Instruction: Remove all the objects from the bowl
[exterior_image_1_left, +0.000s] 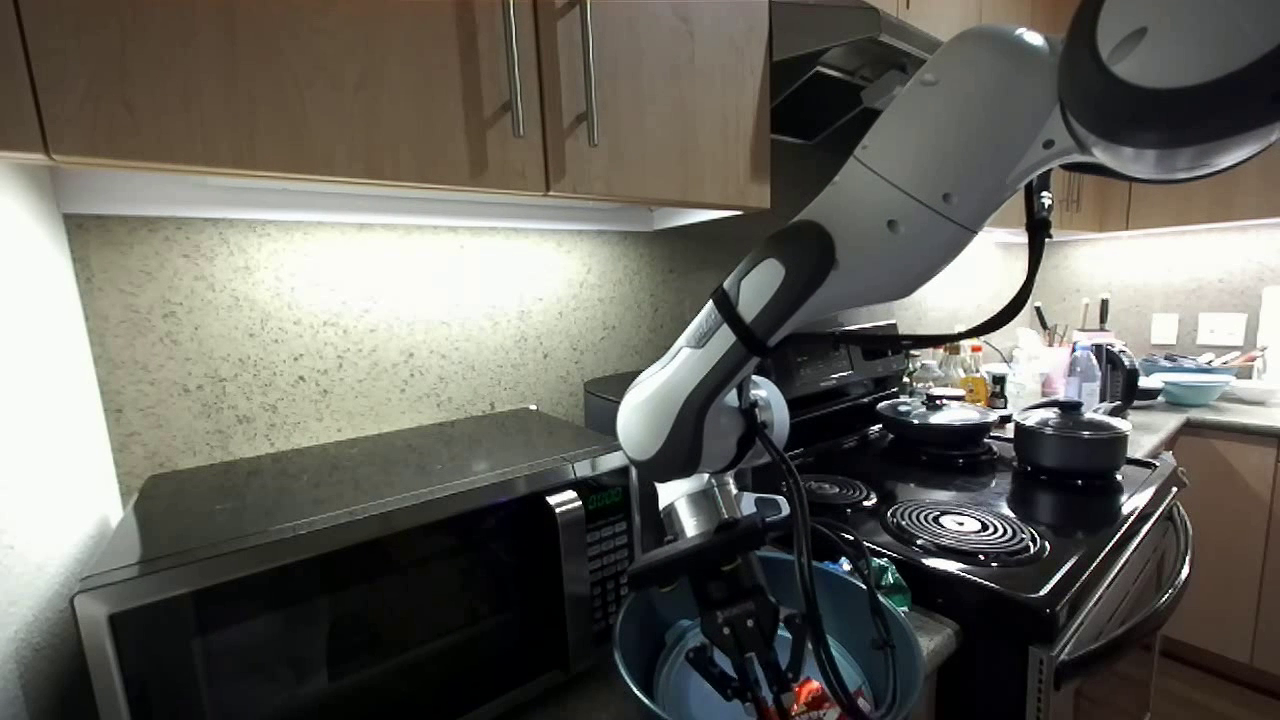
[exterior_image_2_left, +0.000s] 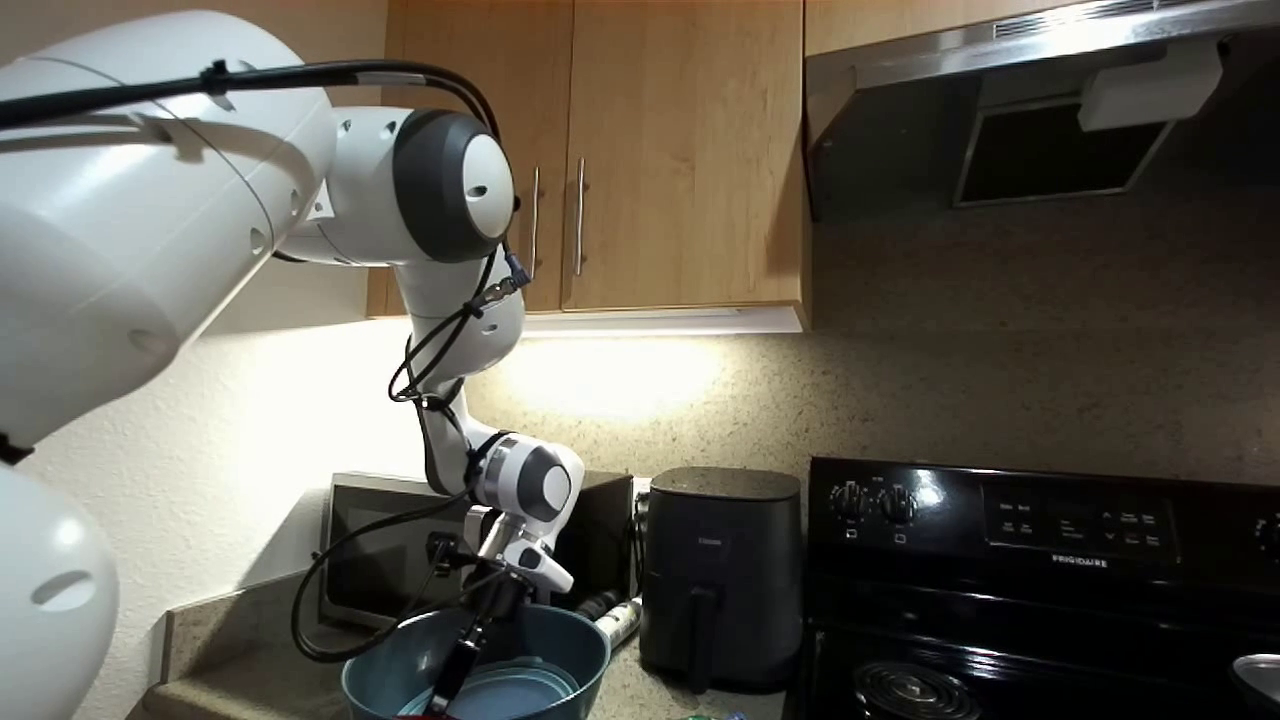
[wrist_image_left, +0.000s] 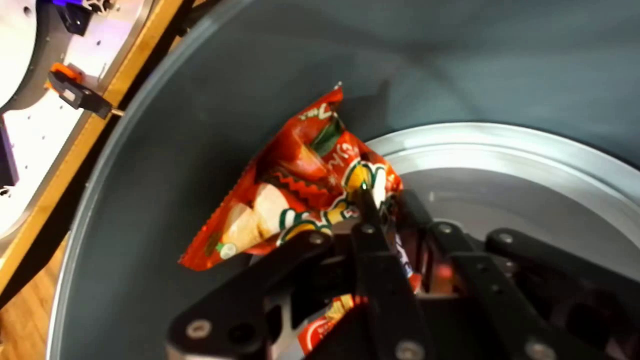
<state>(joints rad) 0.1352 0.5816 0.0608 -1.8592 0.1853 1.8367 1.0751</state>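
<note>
The blue bowl (exterior_image_1_left: 640, 650) with a lighter rim stands beside the microwave; it also shows in an exterior view (exterior_image_2_left: 385, 665) and in the wrist view (wrist_image_left: 130, 215). My gripper (wrist_image_left: 391, 197) reaches down inside it, also in both exterior views (exterior_image_1_left: 770, 690) (exterior_image_2_left: 450, 685). The fingers are closed on the edge of a red-orange packet (wrist_image_left: 295, 185), whose crumpled edge lies between them. The packet also shows at the fingertips (exterior_image_1_left: 815, 697). A red and yellow piece shows below the finger linkage; I cannot tell if it is another packet. A green packet (exterior_image_1_left: 890, 583) and a blue one (exterior_image_1_left: 843, 567) lie outside the bowl.
The microwave (exterior_image_1_left: 350, 580) stands close beside the bowl. A dark air fryer (exterior_image_2_left: 720, 580) and a white bottle (exterior_image_2_left: 622, 622) stand near it. The stove (exterior_image_1_left: 960, 560) with a lidded pot (exterior_image_1_left: 1072, 440) and pan is on the far side. Cables hang from the wrist into the bowl.
</note>
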